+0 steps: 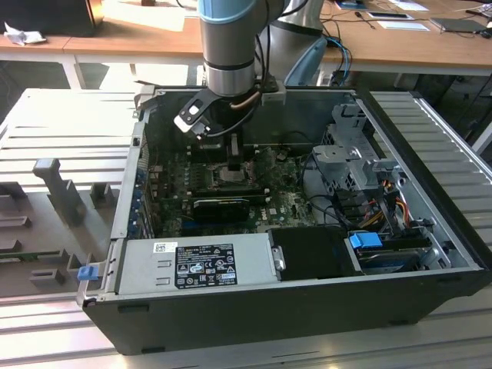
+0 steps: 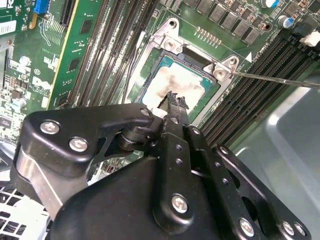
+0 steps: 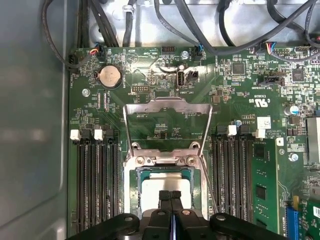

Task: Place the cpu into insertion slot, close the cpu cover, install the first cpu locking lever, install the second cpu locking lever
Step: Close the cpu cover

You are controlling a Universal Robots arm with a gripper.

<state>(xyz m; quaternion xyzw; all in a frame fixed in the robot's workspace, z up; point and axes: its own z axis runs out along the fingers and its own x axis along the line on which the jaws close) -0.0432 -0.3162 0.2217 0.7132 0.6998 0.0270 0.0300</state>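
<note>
The cpu lies flat in the insertion slot, its silver top smeared with pale residue. My gripper hangs directly over it, fingers pressed together, tips at or just above the chip's top; I cannot tell whether they touch. The cpu cover is swung open, its frame tilted back from the slot beyond the hinge. One thin locking lever sticks out free beside the socket. In the exterior view the gripper reaches down into the open computer case.
Memory slots flank the socket on both sides. Cables run along the case wall past the board. In the exterior view a power supply and drive cages sit inside the case, with grey fixtures at the left.
</note>
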